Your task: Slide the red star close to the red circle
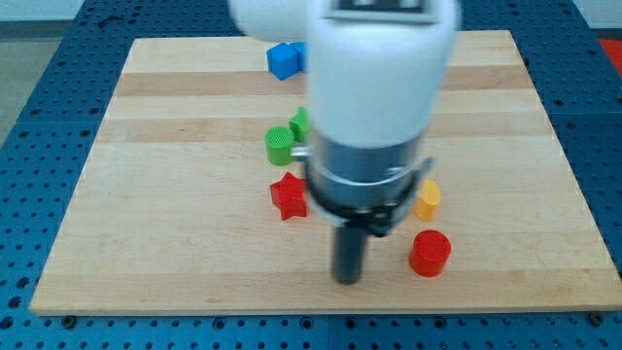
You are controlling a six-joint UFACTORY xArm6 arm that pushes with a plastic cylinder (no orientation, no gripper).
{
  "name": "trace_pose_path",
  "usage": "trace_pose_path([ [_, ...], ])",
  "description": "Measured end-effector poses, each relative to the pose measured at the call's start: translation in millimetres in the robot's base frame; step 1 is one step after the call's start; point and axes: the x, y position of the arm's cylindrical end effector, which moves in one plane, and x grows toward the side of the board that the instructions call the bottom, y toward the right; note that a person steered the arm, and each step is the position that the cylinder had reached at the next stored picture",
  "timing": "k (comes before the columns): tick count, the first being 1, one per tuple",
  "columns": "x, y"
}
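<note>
We take the red star (pixel 288 195) as our landmark; it lies on the wooden board (pixel 175 146), a little toward the view's bottom of the board's middle and somewhat toward the view's left of it.

Going from the view's left to right: the green cylinder (pixel 279 145) stands near the red star, toward the view's top of it and apart from it. A blue cube (pixel 283 60) sits well apart from the red star, far toward the view's top, near the board's far edge. A second green block (pixel 299 124), its shape unclear because the arm covers part of it, is up and just to the right of the red star, beside the green cylinder.

Our arm's white and grey body (pixel 374 107) rises just to the right of the red star and hides the board behind it. Our tip (pixel 349 280) is down and to the right of the red star, near it but not touching. We carry no fingers, so nothing is grasped; the rod stands free of every block.

A yellow block (pixel 427 198), partly hidden, lies to the right of the red star at about the same height in the view. The red circle (pixel 430 253) lies well to the right and somewhat down, with our tip between the two.
</note>
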Motion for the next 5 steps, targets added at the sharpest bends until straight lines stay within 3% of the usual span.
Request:
trace_pose_path([
  [2,-2.9,-42.2],
  [3,-4.1,-102.1],
  [4,-25.5,-128.9],
  [5,-78.0,-128.6],
])
